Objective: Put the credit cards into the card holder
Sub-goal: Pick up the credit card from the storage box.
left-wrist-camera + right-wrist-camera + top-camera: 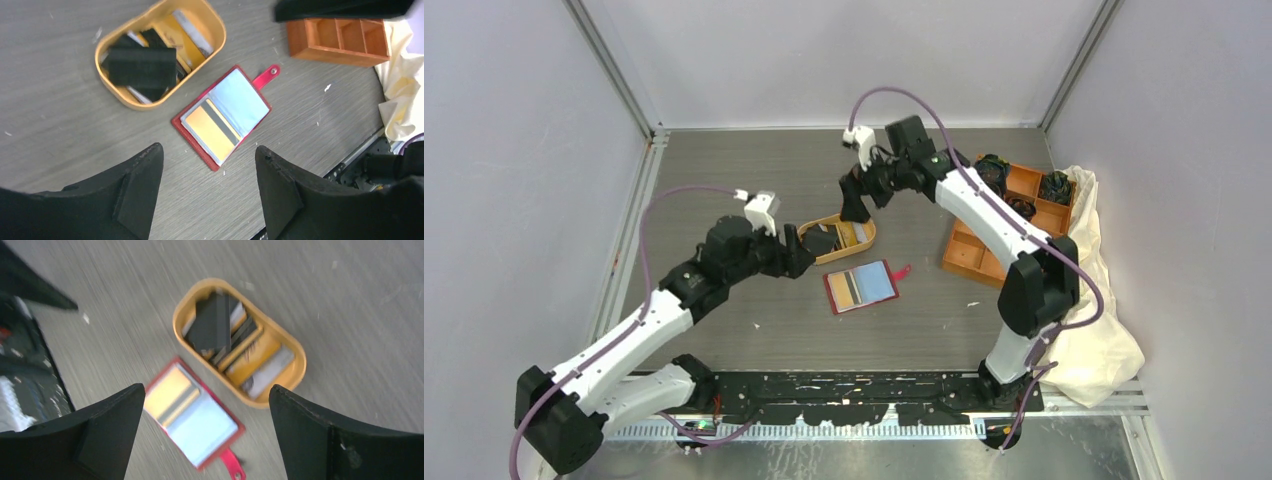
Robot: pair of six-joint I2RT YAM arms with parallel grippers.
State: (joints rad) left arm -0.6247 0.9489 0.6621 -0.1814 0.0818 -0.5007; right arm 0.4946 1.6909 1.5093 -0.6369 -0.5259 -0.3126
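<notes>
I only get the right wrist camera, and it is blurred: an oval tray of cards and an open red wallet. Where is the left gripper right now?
Observer: In the top view the left gripper hangs at the left end of the oval tray, jaws apart with nothing between them.
Operator: What lies to the right of the wallet, outside my picture?
Observer: An orange compartment box, to the right of the red wallet and apart from it.
Operator: Anything in it?
Observer: Black coiled bands in its far compartments; I see no cards there.
</notes>
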